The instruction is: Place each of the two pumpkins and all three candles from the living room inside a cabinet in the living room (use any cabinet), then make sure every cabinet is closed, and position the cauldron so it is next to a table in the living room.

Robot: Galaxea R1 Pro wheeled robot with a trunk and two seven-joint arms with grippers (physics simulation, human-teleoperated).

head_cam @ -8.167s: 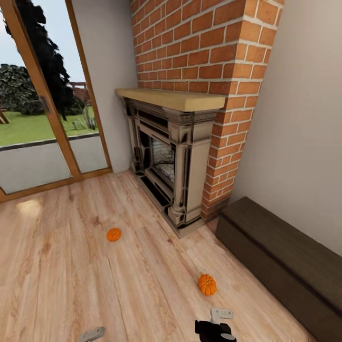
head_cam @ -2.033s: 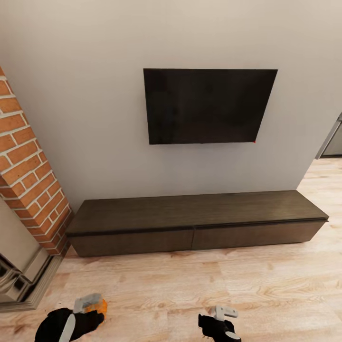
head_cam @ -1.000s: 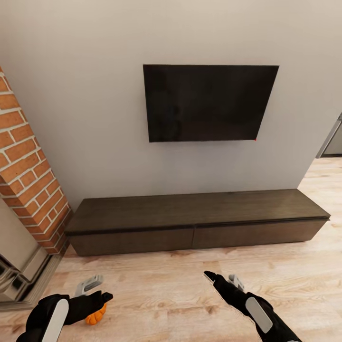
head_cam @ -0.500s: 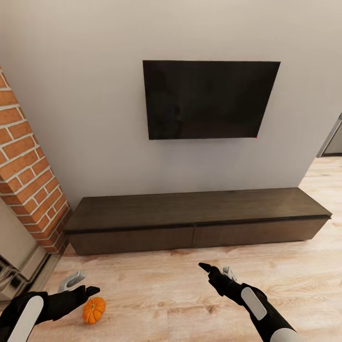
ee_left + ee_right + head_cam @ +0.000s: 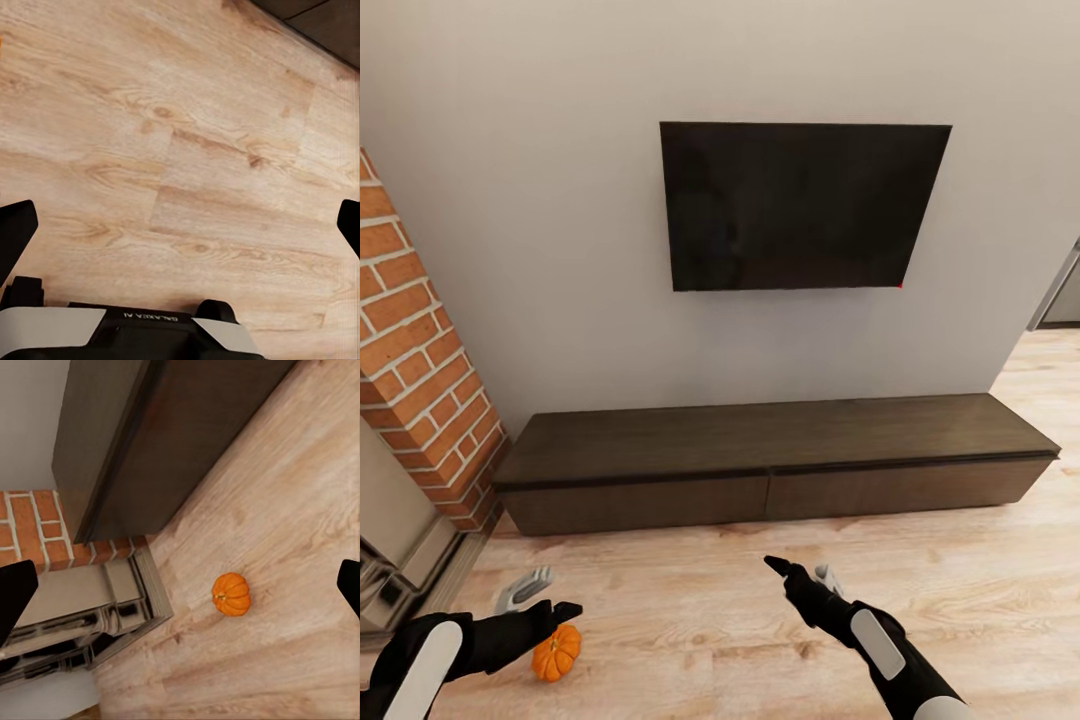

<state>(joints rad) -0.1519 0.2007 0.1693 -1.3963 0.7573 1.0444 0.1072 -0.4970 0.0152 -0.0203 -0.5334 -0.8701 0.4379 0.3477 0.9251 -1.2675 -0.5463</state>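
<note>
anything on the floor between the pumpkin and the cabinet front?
No, the stretch is bare. In the head view only plank floor separates the pumpkin from the cabinet. The right wrist view shows the same bare planks.

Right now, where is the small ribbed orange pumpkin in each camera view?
Head view: the small ribbed orange pumpkin lies on the floor at lower left, under the left gripper.
Left wrist view: bare floorboards; I can't make out the pumpkin.
Right wrist view: pumpkin on the floor, right of centre.
Shared landmark: the long dark brown wood cabinet, both drawers closed.
</note>
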